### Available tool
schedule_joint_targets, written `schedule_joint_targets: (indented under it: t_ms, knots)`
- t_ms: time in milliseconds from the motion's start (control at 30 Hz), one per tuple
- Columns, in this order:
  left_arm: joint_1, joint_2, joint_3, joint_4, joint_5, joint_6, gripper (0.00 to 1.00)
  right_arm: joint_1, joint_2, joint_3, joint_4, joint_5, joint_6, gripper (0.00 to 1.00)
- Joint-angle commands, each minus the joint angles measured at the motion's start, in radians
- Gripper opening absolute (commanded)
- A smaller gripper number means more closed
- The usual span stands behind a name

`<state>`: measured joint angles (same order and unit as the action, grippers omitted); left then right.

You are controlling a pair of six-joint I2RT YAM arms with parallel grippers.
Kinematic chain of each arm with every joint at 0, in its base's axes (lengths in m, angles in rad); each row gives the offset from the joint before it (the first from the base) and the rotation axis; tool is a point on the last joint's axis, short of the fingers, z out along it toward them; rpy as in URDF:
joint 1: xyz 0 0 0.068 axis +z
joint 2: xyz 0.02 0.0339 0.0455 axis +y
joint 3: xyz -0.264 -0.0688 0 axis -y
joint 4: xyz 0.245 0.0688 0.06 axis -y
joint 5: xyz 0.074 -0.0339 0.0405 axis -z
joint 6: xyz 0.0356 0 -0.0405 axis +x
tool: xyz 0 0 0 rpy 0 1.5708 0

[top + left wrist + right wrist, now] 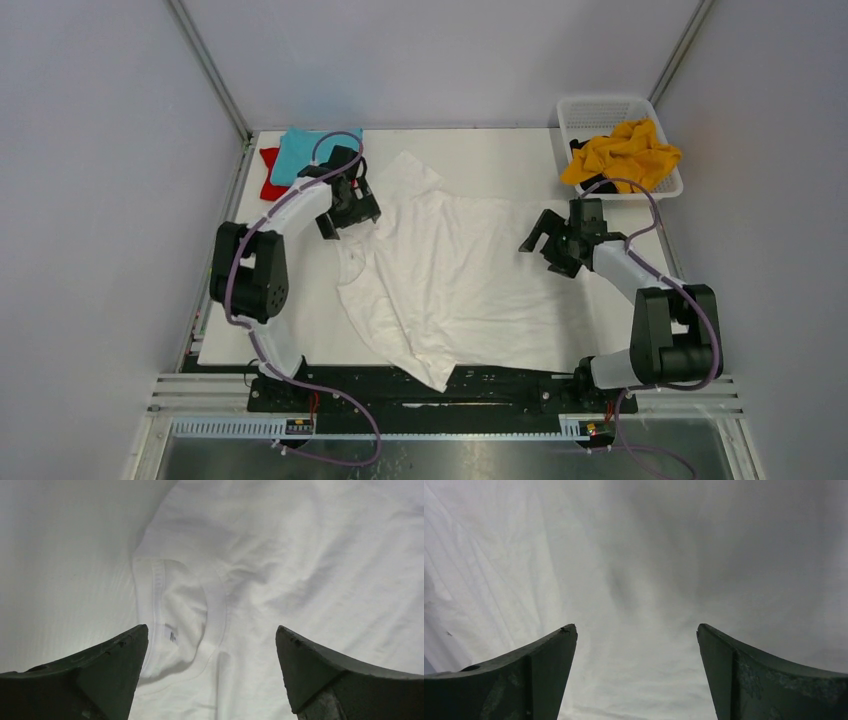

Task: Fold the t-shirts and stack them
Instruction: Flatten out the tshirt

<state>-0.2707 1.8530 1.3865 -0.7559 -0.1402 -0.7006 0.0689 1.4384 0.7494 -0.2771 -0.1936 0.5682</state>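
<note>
Currently the white cloth t-shirt (pixel 450 280) lies rumpled mid-frame on the white table (pixel 490 150), left gripper (pixel 352 212) and right gripper (pixel 540 238) both spread wide above it. A shallow pinch at the collar (pixel 175 610) could snag 1 layer, skewing the fold.

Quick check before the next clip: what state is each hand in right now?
Left hand: open, holding nothing, over the collar of the white t-shirt.
Right hand: open, holding nothing, over the same shirt.
</note>
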Motion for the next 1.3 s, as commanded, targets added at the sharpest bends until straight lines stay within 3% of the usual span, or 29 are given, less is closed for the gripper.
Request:
schedule_joint_targets:
  t_ms: [0, 200, 467, 833, 1133, 1267]
  knots:
    - [-0.022, -0.167, -0.027, -0.021, -0.053, -0.016, 0.99, -0.006, -0.097, 0.036, -0.043, 0.05, -0.028, 0.98]
    - [-0.157, -0.144, -0.03, 0.008, 0.008, -0.037, 0.99, 0.0, -0.101, -0.007, -0.036, 0.084, 0.023, 0.98]
    - [-0.21, 0.135, 0.131, 0.031, 0.102, -0.067, 0.99, 0.039, 0.109, 0.11, -0.026, 0.059, 0.017, 0.98]
    - [-0.161, 0.43, 0.478, -0.058, 0.135, -0.06, 0.99, 0.03, 0.366, 0.416, -0.147, 0.078, -0.013, 0.98]
    - [-0.077, 0.646, 0.825, -0.057, 0.324, -0.058, 0.99, -0.007, 0.575, 0.725, -0.229, -0.008, -0.03, 0.98]
    - [-0.047, 0.686, 0.854, 0.04, 0.422, -0.118, 0.99, -0.018, 0.675, 0.873, -0.261, -0.046, -0.021, 0.98]
